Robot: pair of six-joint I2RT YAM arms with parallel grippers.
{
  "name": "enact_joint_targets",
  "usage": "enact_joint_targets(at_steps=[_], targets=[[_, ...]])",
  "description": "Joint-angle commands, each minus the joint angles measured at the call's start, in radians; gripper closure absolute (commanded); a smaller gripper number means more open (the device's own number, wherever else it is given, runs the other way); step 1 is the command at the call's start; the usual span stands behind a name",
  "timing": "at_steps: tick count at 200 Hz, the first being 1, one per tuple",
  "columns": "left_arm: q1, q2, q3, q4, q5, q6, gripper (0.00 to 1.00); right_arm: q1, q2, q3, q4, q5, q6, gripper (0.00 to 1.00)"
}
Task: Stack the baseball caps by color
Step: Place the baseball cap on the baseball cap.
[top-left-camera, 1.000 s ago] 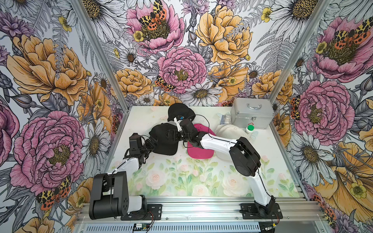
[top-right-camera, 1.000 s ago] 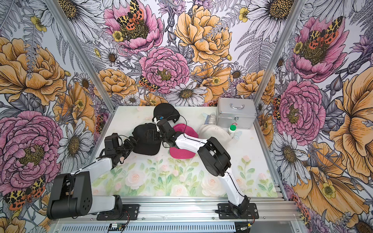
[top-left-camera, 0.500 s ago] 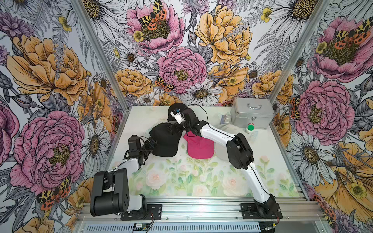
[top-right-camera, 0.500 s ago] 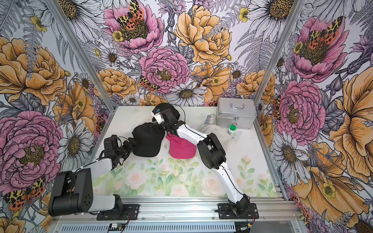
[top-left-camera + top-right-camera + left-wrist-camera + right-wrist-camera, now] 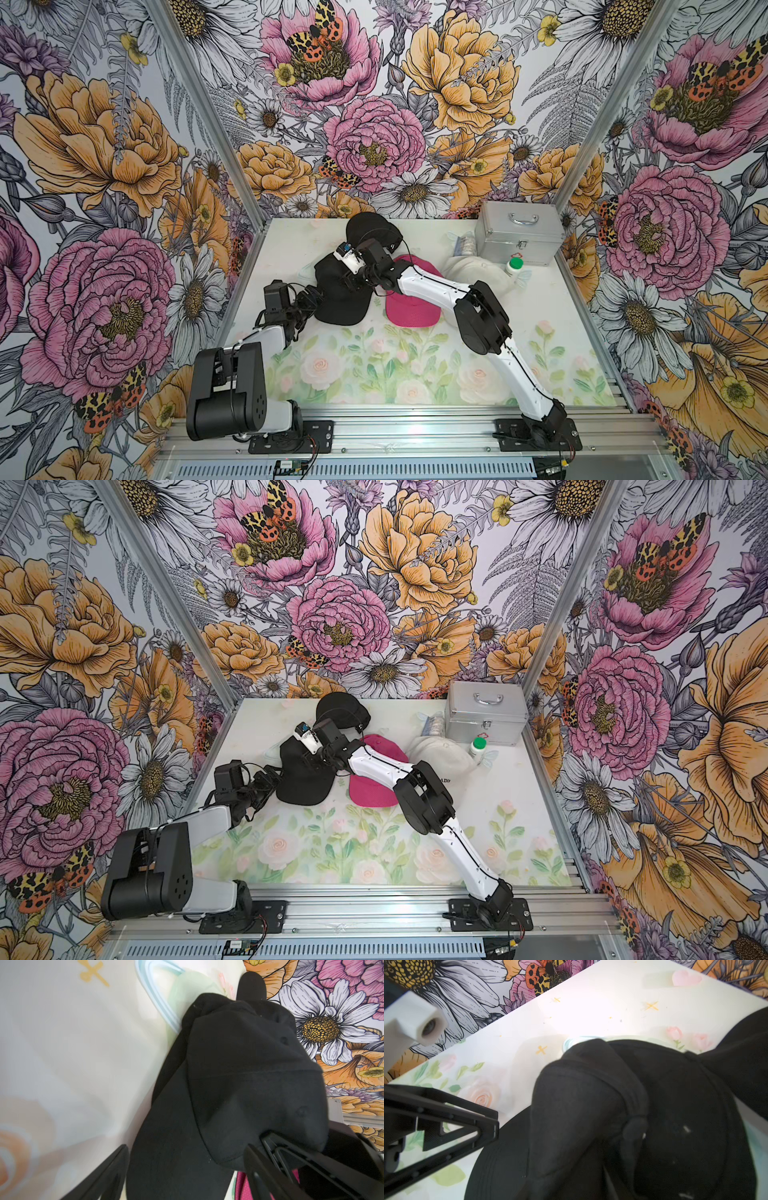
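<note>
R gripper (image 5: 350, 284) is down on the crown of the near black cap (image 5: 338, 305), which sits mid-left on the table (image 5: 552, 332). The wrist cam only gives me one finger (image 5: 467, 1128), just off the bunched-up fabric. The other finger's hidden, so I can't tell if it's pinching or not tbh.

L gripper (image 5: 311, 297) is at that same cap's edge on the L arm's side. Its fingers are spread wide w/ the brim betw them in its wrist view, and it's not squeezing afaict.

The pink cap (image 5: 411, 311) is just beside the black one, partly under the R arm. A 2nd black cap (image 5: 372, 228) is behind them, near the back wall. The cream cap (image 5: 473, 270) is further right, next to a lil green-lidded bottle (image 5: 514, 267). Behind both of those is a silver case (image 5: 517, 241), in the back right corner.
</note>
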Motion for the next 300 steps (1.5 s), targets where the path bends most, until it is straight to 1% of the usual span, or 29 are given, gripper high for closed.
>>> enact_joint_targets(at_steps=[1,27,41,52,68,88,98,102,115,140,159,171,192,213,231,233,251,257,259,260,261,262,264,288,300], targets=[[0.037,-0.046,-0.014,0.013,0.014,0.004,0.11,0.021,-0.085,-0.022,-0.008,0.021,-0.037,0.75],[0.074,-0.082,0.028,-0.034,-0.056,0.011,0.05,0.029,-0.138,-0.052,-0.007,0.008,-0.067,0.83],[0.095,-0.070,0.079,-0.047,-0.094,0.017,0.02,0.029,-0.171,-0.070,-0.007,0.001,-0.080,0.82],[0.102,-0.031,0.144,-0.067,-0.103,0.029,0.02,0.029,-0.202,-0.089,-0.008,0.000,-0.092,0.82],[0.092,0.034,0.246,-0.109,-0.100,0.047,0.02,0.022,-0.239,-0.111,-0.008,-0.004,-0.113,0.82],[0.060,0.055,0.296,-0.125,-0.128,0.058,0.01,-0.002,-0.249,-0.107,-0.007,-0.020,-0.131,0.81],[0.034,0.047,0.303,-0.146,-0.171,0.077,0.01,-0.004,-0.236,-0.089,-0.008,-0.031,-0.150,0.81],[0.023,0.042,0.305,-0.152,-0.190,0.083,0.01,-0.034,-0.228,-0.079,-0.008,-0.039,-0.158,0.81],[-0.006,0.031,0.298,-0.169,-0.233,0.102,0.01,-0.056,-0.188,-0.044,-0.009,-0.073,-0.195,0.80],[-0.040,0.012,0.265,-0.168,-0.285,0.112,0.01,-0.089,-0.090,0.094,-0.071,-0.116,-0.258,0.78],[-0.039,0.000,0.250,-0.169,-0.297,0.116,0.01,-0.094,-0.016,0.220,-0.145,-0.101,-0.304,0.77],[-0.038,-0.005,0.249,-0.168,-0.296,0.120,0.01,-0.096,0.032,0.293,-0.186,-0.104,-0.305,0.77],[-0.037,-0.004,0.251,-0.169,-0.286,0.120,0.01,-0.095,0.075,0.316,-0.202,-0.105,-0.300,0.73],[-0.037,0.006,0.254,-0.169,-0.277,0.121,0.01,-0.097,0.123,0.339,-0.203,-0.104,-0.289,0.64],[-0.036,0.017,0.251,-0.169,-0.266,0.123,0.01,-0.095,0.175,0.396,-0.221,-0.130,-0.257,0.47],[-0.037,0.019,0.249,-0.168,-0.265,0.123,0.01,-0.094,0.176,0.399,-0.223,-0.128,-0.256,0.46],[-0.038,0.024,0.243,-0.169,-0.259,0.121,0.01,-0.087,0.193,0.439,-0.242,-0.071,-0.235,0.33],[-0.038,0.025,0.241,-0.168,-0.257,0.123,0.01,-0.086,0.188,0.442,-0.243,-0.041,-0.227,0.26],[-0.037,0.025,0.241,-0.169,-0.256,0.122,0.01,-0.086,0.187,0.443,-0.243,-0.032,-0.227,0.20],[-0.038,0.026,0.241,-0.169,-0.256,0.123,0.01,-0.086,0.185,0.443,-0.243,-0.029,-0.226,0.15],[-0.039,0.026,0.241,-0.169,-0.256,0.123,0.01,-0.086,0.183,0.442,-0.243,-0.025,-0.225,0.08],[-0.038,0.026,0.240,-0.169,-0.255,0.122,0.01,-0.086,0.181,0.440,-0.243,-0.021,-0.223,0.05],[-0.038,0.026,0.240,-0.169,-0.255,0.123,0.01,-0.086,0.178,0.440,-0.243,-0.014,-0.221,0.02],[-0.038,0.023,0.238,-0.170,-0.249,0.130,0.01,-0.087,0.115,0.430,-0.249,0.093,-0.180,0.01],[-0.038,0.024,0.238,-0.169,-0.239,0.131,0.01,-0.086,0.076,0.422,-0.257,0.120,-0.156,0.01]])
